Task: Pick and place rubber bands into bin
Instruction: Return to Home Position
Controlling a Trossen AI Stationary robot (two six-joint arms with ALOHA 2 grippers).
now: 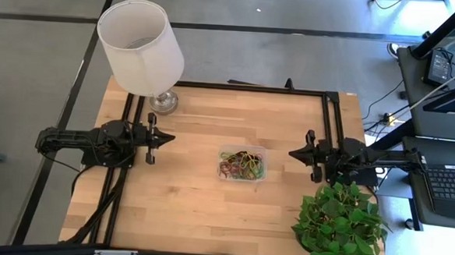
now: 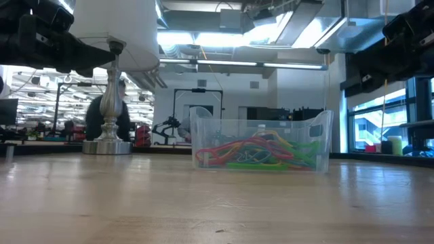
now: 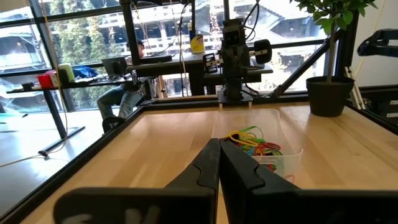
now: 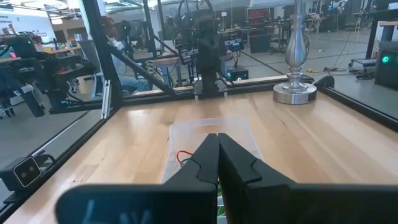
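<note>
Left gripper [image 1: 167, 138], fingers pinched together on nothing, sits parked at the left of the table [image 1: 184, 211]; the clear bin [image 1: 243, 149] at mid-table holds the tangled rubber bands [image 1: 241, 166], none visible loose outside it; right gripper [image 1: 292, 153], likewise clenched empty, faces it from the right, apparently in home pose.

— Floor?
— Grey concrete floor [image 1: 36, 63], with dark seams across it.
— Furniture?
— One wood-plank table [image 1: 185, 195], black-framed. One table lamp [image 1: 142, 37], white drum shade, silver base. One potted plant [image 1: 339, 223] at a table corner. One side desk bearing a laptop [image 1: 450, 188].
— Windows, light?
— Tall windows [image 2: 380, 122], daylight. Ceiling strip lights [image 2: 224, 64]. One person [image 3: 124, 96] seated at a far desk.
</note>
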